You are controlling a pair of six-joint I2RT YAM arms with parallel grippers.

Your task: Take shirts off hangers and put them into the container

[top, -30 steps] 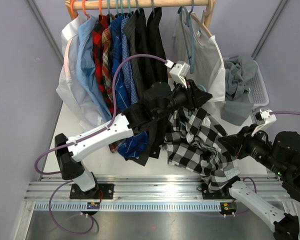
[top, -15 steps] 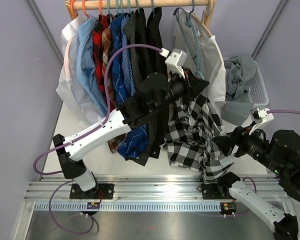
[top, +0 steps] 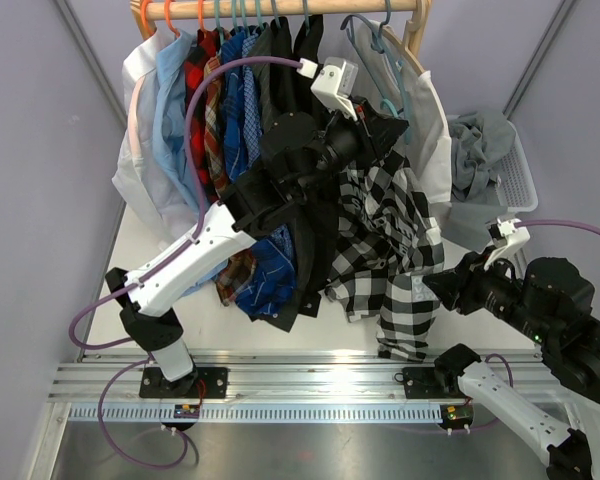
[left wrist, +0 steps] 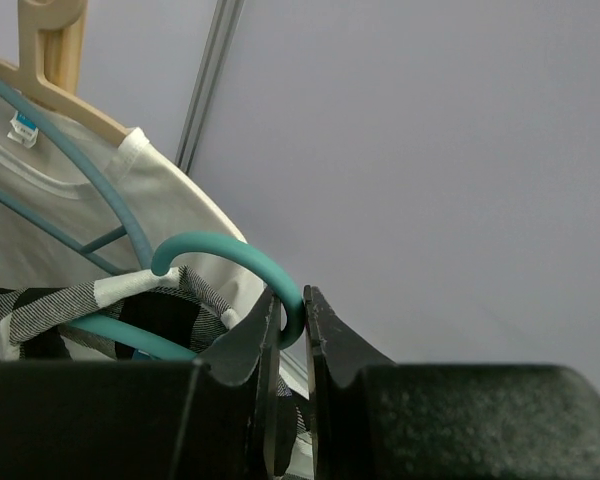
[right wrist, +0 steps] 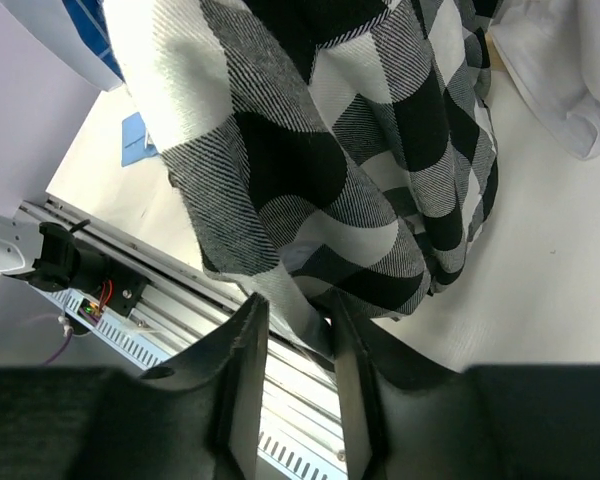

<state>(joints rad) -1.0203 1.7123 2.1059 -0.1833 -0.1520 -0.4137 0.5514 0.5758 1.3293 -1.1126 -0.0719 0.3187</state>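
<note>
A black-and-white check shirt point(top: 390, 230) hangs from a teal hanger point(left wrist: 230, 252), its tail just above the table. My left gripper point(top: 380, 125) point(left wrist: 290, 312) is shut on the hanger's hook, high up near the rail. Low on the right, my right gripper point(top: 435, 290) point(right wrist: 295, 300) is open. The shirt's hem point(right wrist: 310, 150) hangs between its fingers, against the right one. More shirts point(top: 230, 120) hang in a row on the wooden rail point(top: 280, 8). The white container point(top: 515, 190) at the right holds a grey shirt point(top: 480, 150).
A white T-shirt point(top: 435, 150) point(left wrist: 40, 190) on a wooden hanger hangs just behind the check shirt, with bare grey-blue hangers point(top: 380, 50) beside it. The metal base rail point(top: 300, 385) point(right wrist: 180, 290) runs along the near edge. Purple walls close in both sides.
My left arm has lifted the hanger and check shirt up off the table. The shirt now hangs straight down instead of being spread rightward. My right gripper let go and stayed at the hem.
</note>
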